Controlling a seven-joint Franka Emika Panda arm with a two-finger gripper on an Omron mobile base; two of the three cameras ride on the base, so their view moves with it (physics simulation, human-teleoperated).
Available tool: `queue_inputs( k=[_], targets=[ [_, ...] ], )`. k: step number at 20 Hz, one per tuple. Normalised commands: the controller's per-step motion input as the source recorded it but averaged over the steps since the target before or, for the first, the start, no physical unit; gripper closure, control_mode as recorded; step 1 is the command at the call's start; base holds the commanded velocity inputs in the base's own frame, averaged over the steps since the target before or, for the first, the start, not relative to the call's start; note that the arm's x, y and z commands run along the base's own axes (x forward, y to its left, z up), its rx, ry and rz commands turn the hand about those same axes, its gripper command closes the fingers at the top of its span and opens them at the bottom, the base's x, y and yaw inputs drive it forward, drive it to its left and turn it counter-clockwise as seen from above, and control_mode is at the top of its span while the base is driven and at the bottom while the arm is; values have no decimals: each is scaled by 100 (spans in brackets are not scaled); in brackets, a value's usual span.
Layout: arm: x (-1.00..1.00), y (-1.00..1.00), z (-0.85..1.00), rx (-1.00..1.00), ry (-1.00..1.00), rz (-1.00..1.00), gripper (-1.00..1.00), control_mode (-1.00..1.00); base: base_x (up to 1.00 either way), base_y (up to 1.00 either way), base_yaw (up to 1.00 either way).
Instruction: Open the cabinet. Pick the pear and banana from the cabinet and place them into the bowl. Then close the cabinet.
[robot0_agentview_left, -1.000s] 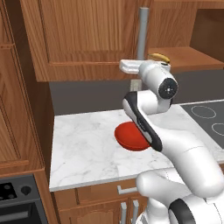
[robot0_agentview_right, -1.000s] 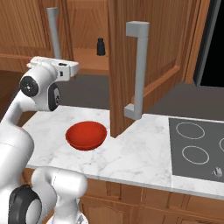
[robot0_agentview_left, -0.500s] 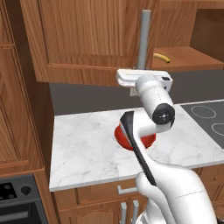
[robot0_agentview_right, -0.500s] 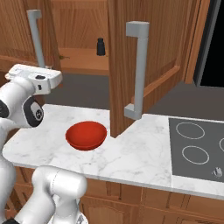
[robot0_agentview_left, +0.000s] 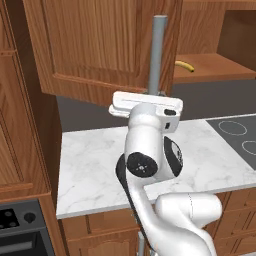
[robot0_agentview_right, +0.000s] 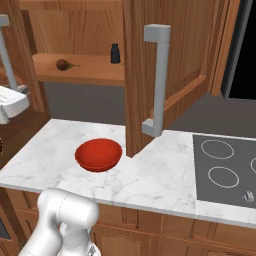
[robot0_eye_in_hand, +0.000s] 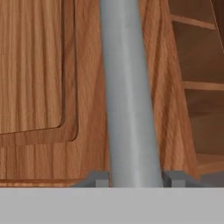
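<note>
Between the hand's fingertips stands the reddish-brown cabinet's clamped grey bar handle.

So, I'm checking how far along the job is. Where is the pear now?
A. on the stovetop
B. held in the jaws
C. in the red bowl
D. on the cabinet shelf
D: the pear lies on the open cabinet shelf, and the bowl on the counter is empty.
</note>
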Motion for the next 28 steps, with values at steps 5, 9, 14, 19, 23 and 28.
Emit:
queue_inputs(
  k=[5, 9, 14, 19, 23, 28],
  targets=[
    [-96, 77, 3, -6, 0, -23, 100, -100, 0, 0, 0],
    [-95, 79, 4, -7, 0, -23, 100, -100, 0, 0, 0],
    [-22, 36, -9, -8, 1, -7, -100, -100, 0, 0, 0],
    [-3, 0, 0, 0, 0, 0, -100, -100, 0, 0, 0],
    [-38, 6, 0, 0, 0, 0, -100, -100, 0, 0, 0],
    [-75, 9, 0, 0, 0, 0, -100, -100, 0, 0, 0]
  ],
)
